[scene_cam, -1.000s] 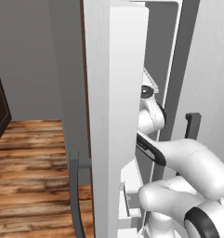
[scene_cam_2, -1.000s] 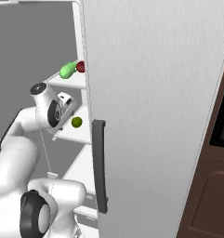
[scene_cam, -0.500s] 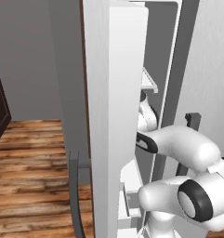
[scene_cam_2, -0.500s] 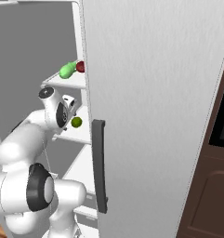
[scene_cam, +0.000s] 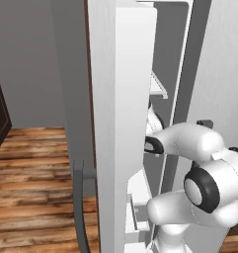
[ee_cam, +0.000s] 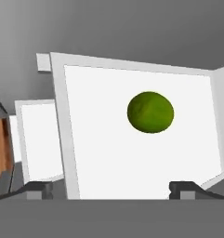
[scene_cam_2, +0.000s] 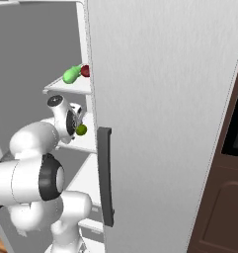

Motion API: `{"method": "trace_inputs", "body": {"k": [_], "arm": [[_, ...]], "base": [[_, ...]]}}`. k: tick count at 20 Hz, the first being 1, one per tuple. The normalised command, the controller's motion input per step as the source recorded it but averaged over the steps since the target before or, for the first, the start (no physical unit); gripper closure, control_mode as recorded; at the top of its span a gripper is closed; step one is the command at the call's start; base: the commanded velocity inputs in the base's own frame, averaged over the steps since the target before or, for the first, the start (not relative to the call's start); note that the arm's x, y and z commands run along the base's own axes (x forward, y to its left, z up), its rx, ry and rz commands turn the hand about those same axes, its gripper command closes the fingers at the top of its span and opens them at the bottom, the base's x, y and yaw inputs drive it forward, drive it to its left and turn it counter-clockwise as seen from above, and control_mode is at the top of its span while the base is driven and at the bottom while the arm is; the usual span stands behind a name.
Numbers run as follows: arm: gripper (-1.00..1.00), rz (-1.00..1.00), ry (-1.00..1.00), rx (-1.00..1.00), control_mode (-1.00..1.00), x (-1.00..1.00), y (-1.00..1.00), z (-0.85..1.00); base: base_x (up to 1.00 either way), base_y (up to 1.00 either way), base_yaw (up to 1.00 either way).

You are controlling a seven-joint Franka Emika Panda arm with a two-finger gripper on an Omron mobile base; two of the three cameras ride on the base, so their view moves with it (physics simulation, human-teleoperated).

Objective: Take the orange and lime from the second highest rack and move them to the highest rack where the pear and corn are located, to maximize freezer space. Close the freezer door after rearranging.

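Hand view: lime (ee_cam: 150, 112) lay alone on white rack (ee_cam: 108, 153), ahead of and above the two dark fingertips (ee_cam: 181, 187); no orange seen beside it
Jaws: spread wide, tips far apart at bottom corners, nothing between them
Gripper: aimed at second highest rack, near lime but apart from it; seen in right base view (scene_cam_2: 77, 118) just above lime (scene_cam_2: 81, 130)
Top rack: green pear (scene_cam_2: 70, 75) and a dark red thing (scene_cam_2: 85, 70) beside it, touching or nearly so; corn could not be made out
Orange: could not be told from these pictures where it was
Change over last second: arm folded further in towards shelves, elbow swung up large in both base views, wrist closed in on second rack; lime and pear stayed put on their racks; base did not drive
Meaning for task: judged as approach to lime, grasp not yet made; lime not yet moved up, so rearranging unfinished
Door: freezer door (scene_cam: 121, 123) stood open, white inner side and bins towards arm, grey face and dark bar handle (scene_cam: 79, 202) outward; closing step not yet begun
Other door: grey front with dark handle (scene_cam_2: 105, 183) at right of shelves
Next move, as a guess: lower and centre tips round lime, then pinch; round fruit likely to roll if nudged off-centre
Risk: tight gap between door and shelves, elbow near door's inner side
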Motion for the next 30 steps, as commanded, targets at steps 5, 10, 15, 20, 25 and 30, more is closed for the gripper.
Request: {"method": "trace_inputs", "body": {"k": [5,10,15,20,25,30], "arm": [[-1.0,0.56,0.0,0.01,-1.0,0.01,-0.22,0.0],[-1.0,0.34,0.03,0.0,-1.0,0.14,0.03,0.0],[-1.0,0.23,0.02,0.0,-1.0,0.27,0.23,-0.03],[-1.0,0.2,0.0,0.0,-1.0,0.19,0.17,-0.14],[-1.0,0.08,0.0,0.0,-1.0,0.23,0.01,-0.14],[-1.0,0.0,-0.03,0.0,-1.0,0.28,0.09,-0.07]], "base": [[0.0,0.0,0.0],[0.0,0.0,0.0],[0.0,0.0,0.0],[0.0,0.0,0.0],[0.0,0.0,0.0],[0.0,0.0,0.0]]}}
